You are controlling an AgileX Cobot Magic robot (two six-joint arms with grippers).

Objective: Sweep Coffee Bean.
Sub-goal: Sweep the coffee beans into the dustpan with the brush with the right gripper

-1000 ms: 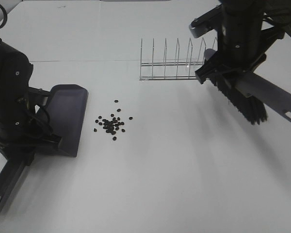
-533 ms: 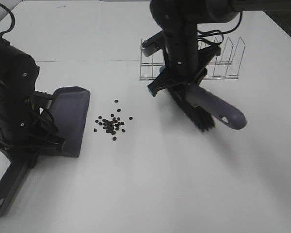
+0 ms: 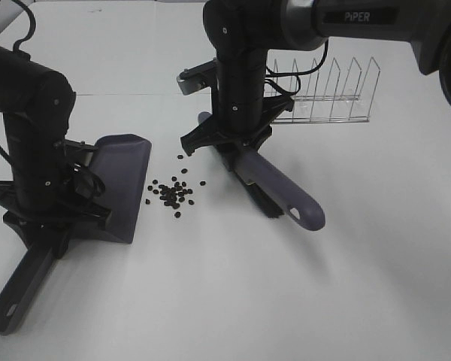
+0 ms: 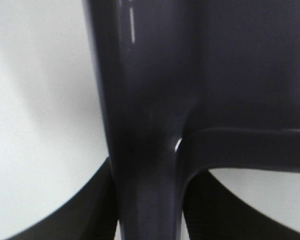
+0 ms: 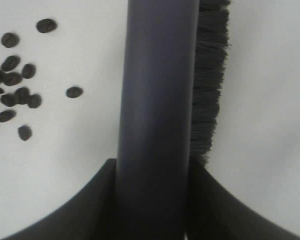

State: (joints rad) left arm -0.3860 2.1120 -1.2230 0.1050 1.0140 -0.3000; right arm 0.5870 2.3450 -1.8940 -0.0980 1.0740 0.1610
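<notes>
Spanning the whole view, the white surface carried everything the job needed. The grey dustpan sat on it at the left, its open lip facing the spill, and the left claw was pinched tight on the dustpan's handle, holding the pan flat on the surface. At the middle, the right claw was clamped on the handle of the brush, which hung low and slanted just to the right of the spill; whether the bristles touched the surface could not be told. A clear wire rack stood well behind, apart from the work.

The coffee beans lay loose on the surface in a small cluster between pan and brush, near the pan's lip but not touching it, with a few strays at the edges. None appeared to be in the pan.

By that showing, the step in hand was lining up the brush for a first stroke. The next move would call for setting the bristles down on the far side of the rightmost beans and drawing them leftward toward the lip, low and slow enough that the beans rolled in rather than scattering, while the pan was kept pressed down.
</notes>
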